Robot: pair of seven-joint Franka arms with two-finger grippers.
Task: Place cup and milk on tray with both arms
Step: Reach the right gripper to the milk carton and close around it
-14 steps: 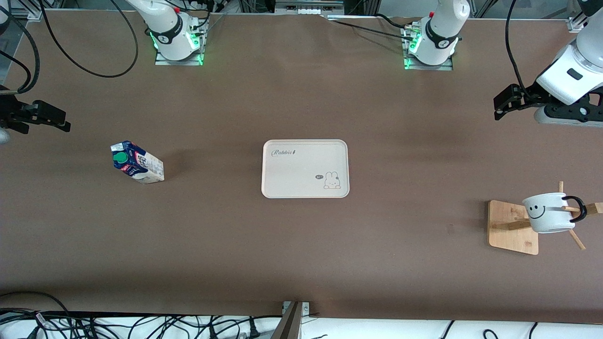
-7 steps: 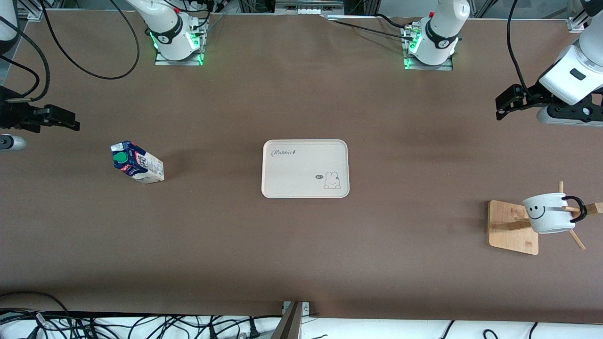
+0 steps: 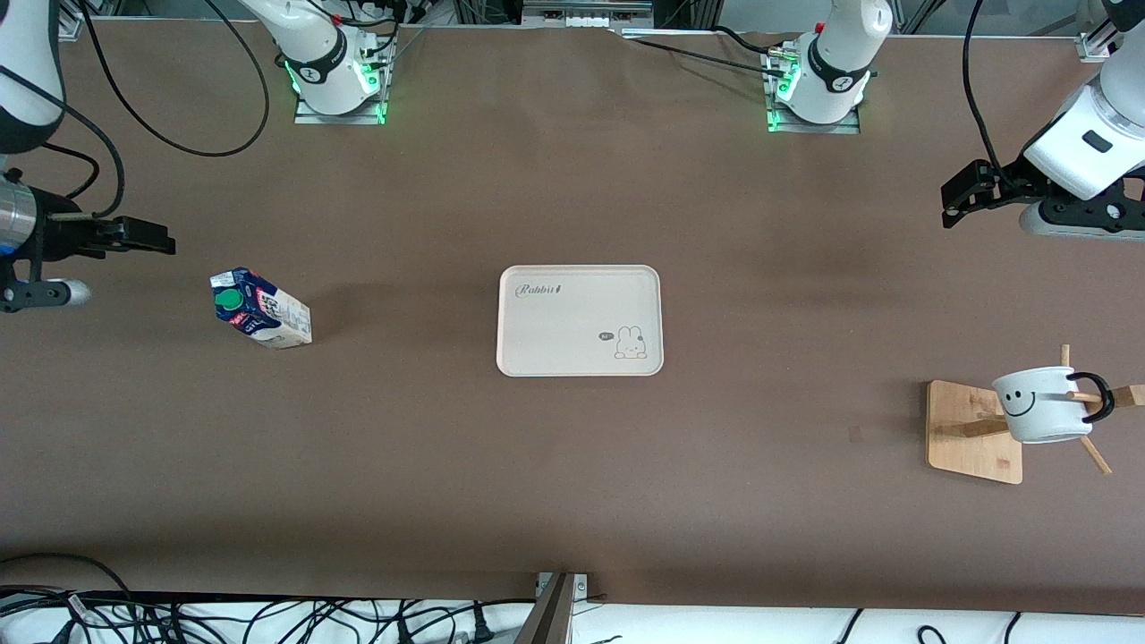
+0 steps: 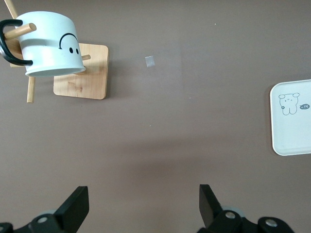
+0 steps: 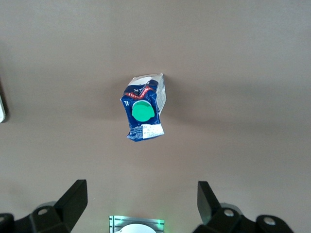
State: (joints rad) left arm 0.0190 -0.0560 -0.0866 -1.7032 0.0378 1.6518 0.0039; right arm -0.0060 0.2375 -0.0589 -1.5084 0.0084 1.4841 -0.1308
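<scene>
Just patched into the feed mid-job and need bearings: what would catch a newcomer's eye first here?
The cream tray sits bare at mid-table. The milk stands toward the right arm's end with the open right gripper in the air close by. The smiley cup hangs by its handle on a wooden rack toward the left arm's end, nearer the front camera than the tray, with the open left gripper up over bare table.

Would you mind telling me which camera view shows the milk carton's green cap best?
The right wrist view: it looks straight down on the milk, so the green cap shows round and whole, centred ahead of the open right gripper. The front view shows the cap smaller, on the upright carton. The left wrist view misses it entirely.
</scene>
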